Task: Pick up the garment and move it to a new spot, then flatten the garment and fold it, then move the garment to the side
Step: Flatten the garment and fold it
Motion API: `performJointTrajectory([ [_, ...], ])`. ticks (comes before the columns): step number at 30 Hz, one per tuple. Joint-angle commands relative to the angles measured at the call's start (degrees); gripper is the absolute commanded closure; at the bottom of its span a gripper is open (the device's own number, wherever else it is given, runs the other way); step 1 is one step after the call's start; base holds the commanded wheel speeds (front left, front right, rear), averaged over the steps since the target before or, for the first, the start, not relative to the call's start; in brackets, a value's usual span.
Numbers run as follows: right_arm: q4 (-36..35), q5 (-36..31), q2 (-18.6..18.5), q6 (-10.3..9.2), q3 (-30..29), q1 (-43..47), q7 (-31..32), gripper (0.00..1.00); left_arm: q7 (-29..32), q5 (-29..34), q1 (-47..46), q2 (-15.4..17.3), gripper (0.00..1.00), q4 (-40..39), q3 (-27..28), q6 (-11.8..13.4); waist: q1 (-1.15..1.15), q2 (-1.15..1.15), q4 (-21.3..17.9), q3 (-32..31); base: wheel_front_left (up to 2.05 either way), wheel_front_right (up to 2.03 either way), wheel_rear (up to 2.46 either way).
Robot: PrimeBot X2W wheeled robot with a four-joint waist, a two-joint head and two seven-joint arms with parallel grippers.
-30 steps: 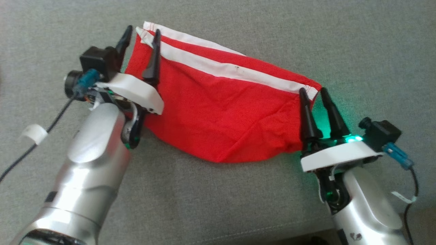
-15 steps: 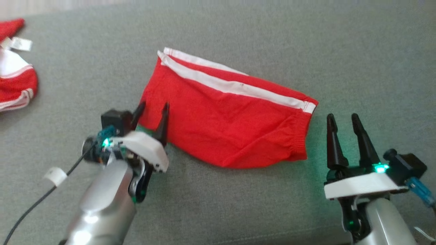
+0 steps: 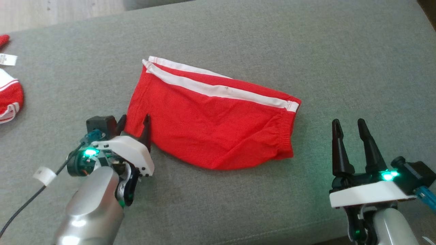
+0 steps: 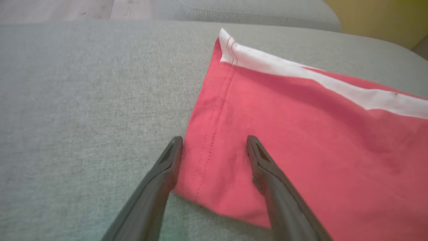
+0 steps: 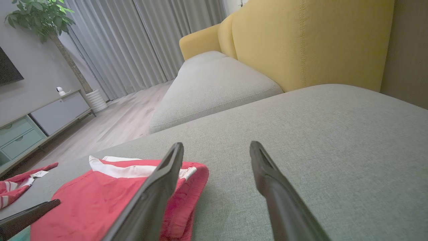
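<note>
The garment (image 3: 211, 129) is a pair of red shorts with white side stripes, lying folded and fairly flat in the middle of the grey sofa cushion (image 3: 238, 204). My left gripper (image 3: 134, 119) stands open at its near left corner. In the left wrist view the left gripper (image 4: 214, 140) straddles the stitched hem of the garment (image 4: 301, 134), with nothing pinched. My right gripper (image 3: 348, 122) is open over bare cushion, off to the right of the waistband end. From the right wrist, the right gripper (image 5: 216, 145) has the garment (image 5: 93, 197) at the lower left.
A second red-and-white garment (image 3: 10, 98) with a white tag lies at the cushion's far left edge. Wooden floor (image 3: 51, 13) lies beyond the cushion's far left. A yellow sofa back (image 5: 301, 43) and another grey cushion (image 5: 214, 87) lie past the right gripper.
Both grippers have drawn back from the garment's far corners toward the near edge, opening slightly wider. The garment stays lying on the cushion. The head camera has shifted too.
</note>
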Motion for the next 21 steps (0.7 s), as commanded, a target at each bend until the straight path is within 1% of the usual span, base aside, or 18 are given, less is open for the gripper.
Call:
performJointTrajectory([
  [1, -2.2, -0.3, -0.1, 0.43, 1.5, -0.5, 0.2, 0.00, 0.6, -0.7, -2.7, 1.9, 0.00, -0.8, 2.2, 0.1, 0.00, 0.00, -0.5, 0.6, 0.00, 0.00, 0.00],
  [4, -2.3, 0.0, -0.1, 0.43, 2.1, -0.6, 0.2, 0.00, 2.4, -1.2, -3.4, 2.3, 0.00, 0.3, 2.1, -0.2, 0.00, 0.00, -1.0, 1.0, 0.00, 0.00, 0.00],
  [11, -1.9, 0.4, -0.1, 0.43, 2.7, -0.9, 0.0, 0.00, 5.5, -2.6, -3.7, 1.5, 0.00, 1.5, 1.0, -2.6, 0.00, 0.00, -1.7, 1.4, 0.00, 0.00, 0.00],
  [12, -1.9, 0.5, -0.1, 0.43, 2.8, -1.0, 0.0, 0.00, 5.9, -2.7, -3.7, 1.3, 0.13, 1.5, 0.7, -3.1, 0.00, 0.00, -1.8, 1.5, 0.00, 0.00, 0.00],
  [13, -1.9, 0.4, -0.1, 0.43, 2.8, -1.1, -0.1, 0.00, 6.1, -2.9, -3.7, 1.1, 0.56, 1.5, 0.5, -3.4, 0.00, 0.00, -1.9, 1.5, 0.00, 0.00, 0.00],
  [14, -1.8, 0.4, -0.1, 0.43, 2.8, -1.1, -0.1, 0.00, 6.1, -3.0, -3.7, 0.9, 0.89, 1.5, 0.4, -3.6, 0.00, 0.00, -2.0, 1.6, 0.00, 0.00, 0.00],
  [15, -1.8, 0.4, -0.1, 0.43, 2.8, -1.2, -0.2, 0.00, 6.0, -3.0, -3.8, 0.8, 1.00, 1.5, 0.4, -3.7, 0.00, 0.00, -2.0, 1.6, 0.00, 0.00, 0.00],
  [18, -1.6, 0.3, -0.1, 0.43, 2.4, -1.3, -0.5, 0.00, 4.7, -2.9, -3.9, 0.6, 1.00, 1.1, 0.3, -3.6, 0.00, 0.00, -1.8, 1.2, 0.00, 0.00, 0.00],
  [21, -1.6, -0.3, -0.1, 0.43, 1.4, -1.2, -0.6, 0.00, 2.7, -3.0, -3.5, 0.7, 1.00, 0.5, 0.8, -2.8, 0.00, 0.00, -0.5, -0.2, 0.00, 0.00, 0.00],
])
